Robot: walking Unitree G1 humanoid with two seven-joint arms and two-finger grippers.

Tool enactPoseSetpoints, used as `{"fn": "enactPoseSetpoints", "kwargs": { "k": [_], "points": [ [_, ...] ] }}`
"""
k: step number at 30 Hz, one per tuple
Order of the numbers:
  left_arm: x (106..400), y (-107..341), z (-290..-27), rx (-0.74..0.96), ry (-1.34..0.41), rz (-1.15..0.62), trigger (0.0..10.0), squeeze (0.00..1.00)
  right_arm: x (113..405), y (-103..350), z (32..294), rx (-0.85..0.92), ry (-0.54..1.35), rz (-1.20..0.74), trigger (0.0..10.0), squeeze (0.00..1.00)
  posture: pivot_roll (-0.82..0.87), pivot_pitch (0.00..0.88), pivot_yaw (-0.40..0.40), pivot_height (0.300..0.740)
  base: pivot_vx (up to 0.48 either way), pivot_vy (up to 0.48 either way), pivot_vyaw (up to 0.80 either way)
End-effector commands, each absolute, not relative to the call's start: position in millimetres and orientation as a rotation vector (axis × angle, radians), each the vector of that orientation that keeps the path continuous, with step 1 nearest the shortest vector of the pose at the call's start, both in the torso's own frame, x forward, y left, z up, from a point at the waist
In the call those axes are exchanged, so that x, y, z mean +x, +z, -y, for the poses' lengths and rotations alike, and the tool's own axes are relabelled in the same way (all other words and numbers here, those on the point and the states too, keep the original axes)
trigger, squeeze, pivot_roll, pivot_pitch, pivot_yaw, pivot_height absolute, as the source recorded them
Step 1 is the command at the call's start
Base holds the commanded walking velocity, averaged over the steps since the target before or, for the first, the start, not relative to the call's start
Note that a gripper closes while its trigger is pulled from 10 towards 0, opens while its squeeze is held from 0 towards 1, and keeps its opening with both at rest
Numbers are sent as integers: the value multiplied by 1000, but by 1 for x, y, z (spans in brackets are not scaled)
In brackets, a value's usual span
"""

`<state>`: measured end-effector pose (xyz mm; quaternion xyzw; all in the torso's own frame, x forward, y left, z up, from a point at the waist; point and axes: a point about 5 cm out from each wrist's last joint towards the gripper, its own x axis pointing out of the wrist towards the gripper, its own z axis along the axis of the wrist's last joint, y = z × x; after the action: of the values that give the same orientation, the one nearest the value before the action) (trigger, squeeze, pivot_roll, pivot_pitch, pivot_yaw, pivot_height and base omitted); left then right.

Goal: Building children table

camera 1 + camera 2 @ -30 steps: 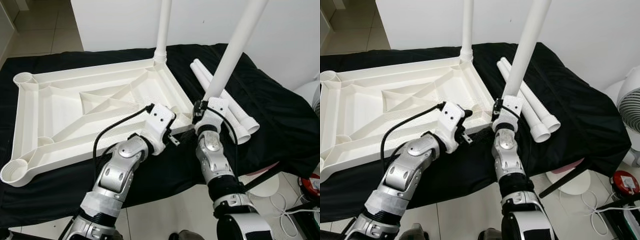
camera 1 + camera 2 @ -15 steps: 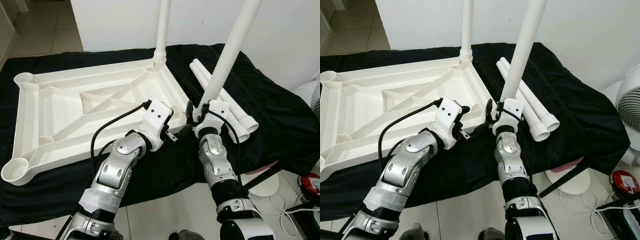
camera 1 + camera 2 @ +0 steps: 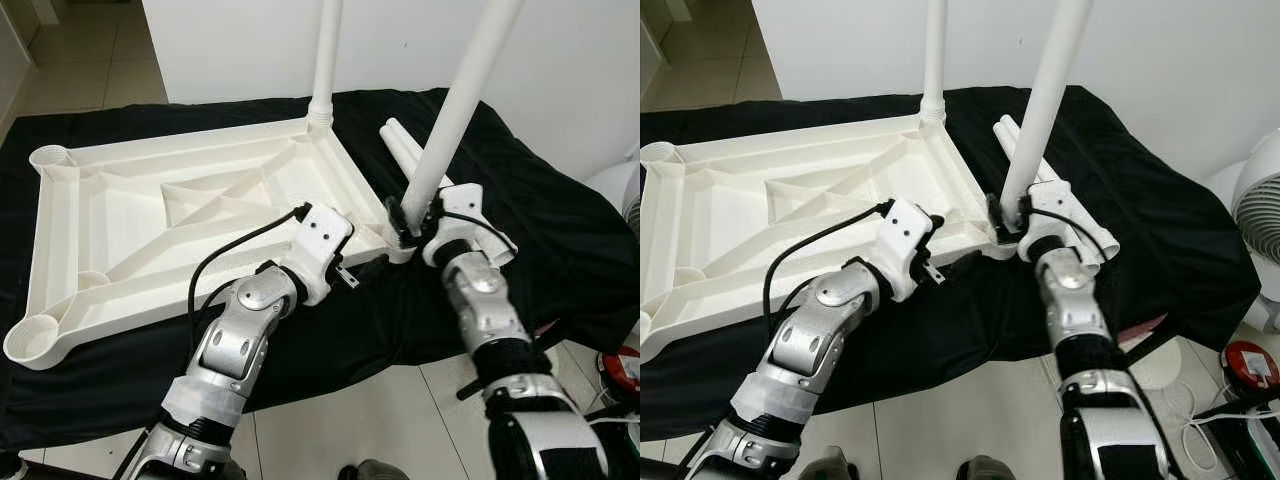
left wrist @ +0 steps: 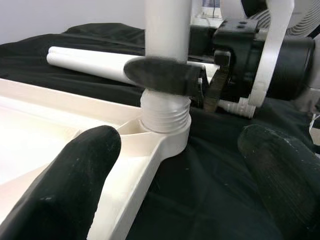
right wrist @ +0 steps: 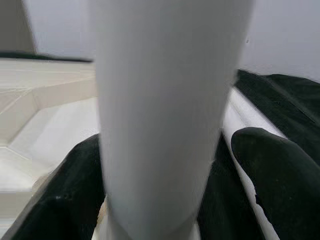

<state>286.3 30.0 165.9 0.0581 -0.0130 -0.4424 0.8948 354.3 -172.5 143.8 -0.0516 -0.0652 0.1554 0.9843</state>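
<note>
An upturned white plastic tabletop (image 3: pixel 120 215) lies on a black cloth. One white leg (image 3: pixel 326 60) stands screwed into its far right corner. A second leg (image 3: pixel 455 110) stands upright in the near right corner socket (image 4: pixel 165 125), threads still showing. My right gripper (image 3: pixel 408 222) is open around this leg just above the socket, one finger (image 4: pixel 165 75) lying across it. My left gripper (image 4: pixel 180 150) stays open close beside the same corner, its fingers (image 4: pixel 85 175) on either side and touching nothing. Two loose legs (image 3: pixel 400 140) lie behind on the cloth.
The black cloth (image 3: pixel 560 240) drapes over the low surface, its front edge near my arms. A white fan (image 3: pixel 1265 200) stands at the right. A white round base (image 3: pixel 1145 365) and a red object (image 3: pixel 1252 365) lie on the tiled floor. A white wall (image 3: pixel 230 40) is behind.
My right forearm and wrist have swung round to the right side of the leg, the gripper open around it near its base. The leg stays upright in the socket. The left gripper has barely moved.
</note>
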Motion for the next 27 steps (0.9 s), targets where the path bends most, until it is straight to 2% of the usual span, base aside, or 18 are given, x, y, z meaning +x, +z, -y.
{"fn": "enactPoseSetpoints", "kwargs": {
  "k": [1, 8, 9, 10, 13, 14, 15, 16, 27],
  "points": [
    [291, 165, -29, 138, -820, 27, 10000, 0, 355, 143, 176, -138, 358, 116, 10000, 0, 27, 0, -40, 740, 0, 0, 0],
    [294, 168, -27, 141, -821, 37, 10000, 0, 358, 136, 176, -219, 553, 29, 10000, 0, 33, 0, -41, 740, 0, 0, 0],
    [294, 168, -27, 142, -820, 37, 10000, 0, 358, 136, 176, -225, 568, 25, 9216, 0, 33, 0, -41, 740, 0, 0, 0],
    [294, 168, -27, 141, -819, 38, 10000, 0, 358, 135, 176, -235, 585, 16, 6235, 0, 33, 0, -41, 740, 0, 0, 0],
    [294, 168, -27, 141, -820, 38, 10000, 0, 359, 135, 177, -235, 603, 7, 5882, 0, 33, 0, -41, 740, 0, 0, 0],
    [293, 168, -26, 141, -821, 39, 10000, 0, 360, 135, 177, -235, 614, 1, 4431, 0, 33, 0, -41, 740, 0, 0, 0],
    [293, 168, -26, 141, -821, 39, 10000, 0, 360, 135, 177, -235, 614, 1, 4431, 0, 33, 0, -41, 740, 0, 0, 0],
    [293, 168, -26, 141, -823, 40, 10000, 0, 361, 135, 177, -243, 625, -3, 0, 0, 30, 0, -39, 740, 0, 0, 0],
    [293, 169, -26, 145, -824, 46, 10000, 0, 360, 126, 189, -260, 621, -60, 0, 0, 38, 0, -44, 740, 0, 0, 0]
  ]
}}
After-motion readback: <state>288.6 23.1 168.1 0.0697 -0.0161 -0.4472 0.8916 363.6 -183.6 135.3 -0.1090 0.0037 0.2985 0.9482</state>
